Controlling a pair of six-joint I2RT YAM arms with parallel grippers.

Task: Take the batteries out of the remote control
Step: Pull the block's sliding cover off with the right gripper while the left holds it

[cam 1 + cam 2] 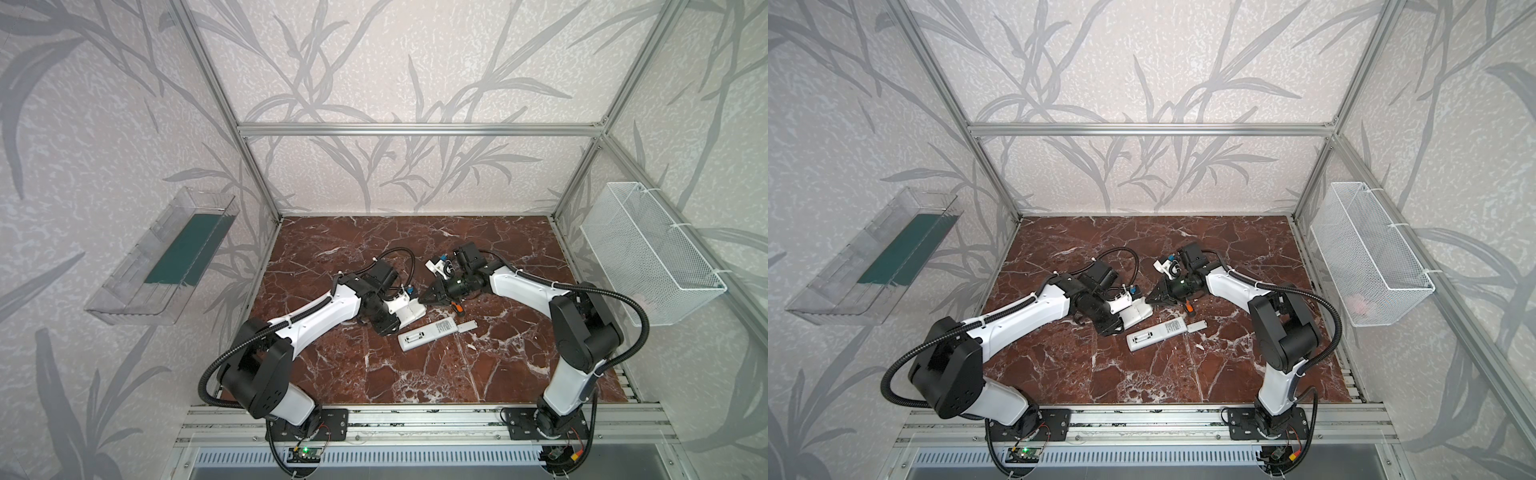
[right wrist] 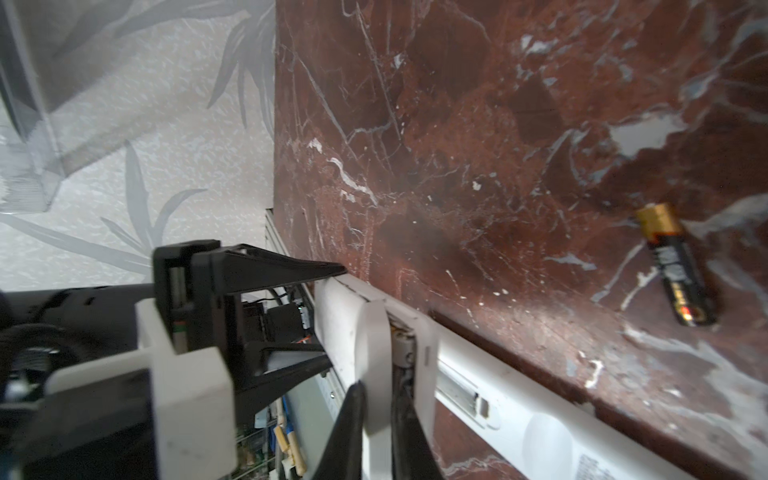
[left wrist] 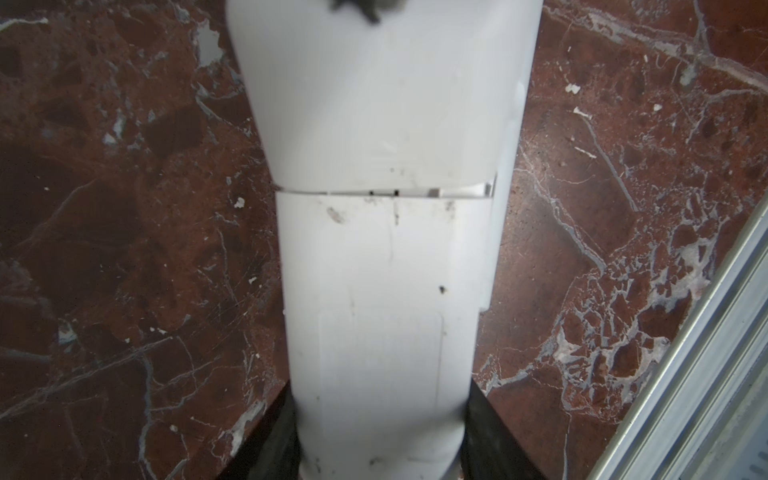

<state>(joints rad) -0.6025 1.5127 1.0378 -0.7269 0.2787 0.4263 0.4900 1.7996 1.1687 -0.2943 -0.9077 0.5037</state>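
My left gripper [image 3: 380, 399] is shut on a white remote control [image 3: 382, 270] and holds it just above the marble table [image 1: 415, 374]; its black fingers [image 3: 484, 432] clamp the remote's sides. In both top views my right gripper [image 1: 424, 298] [image 1: 1150, 300] meets the free end of this remote [image 1: 409, 311]. In the right wrist view that gripper [image 2: 377, 390] is shut on the remote's thin white battery cover [image 2: 374, 345], which stands lifted off the body. One dark battery with a gold end [image 2: 675, 266] lies loose on the table.
A second white remote [image 1: 428, 333] lies face down on the table, its loose cover [image 1: 466, 326] beside it. The loose battery lies under my right wrist. A white wire basket [image 1: 648, 249] hangs on the right frame and a clear bin [image 1: 166, 253] on the left wall.
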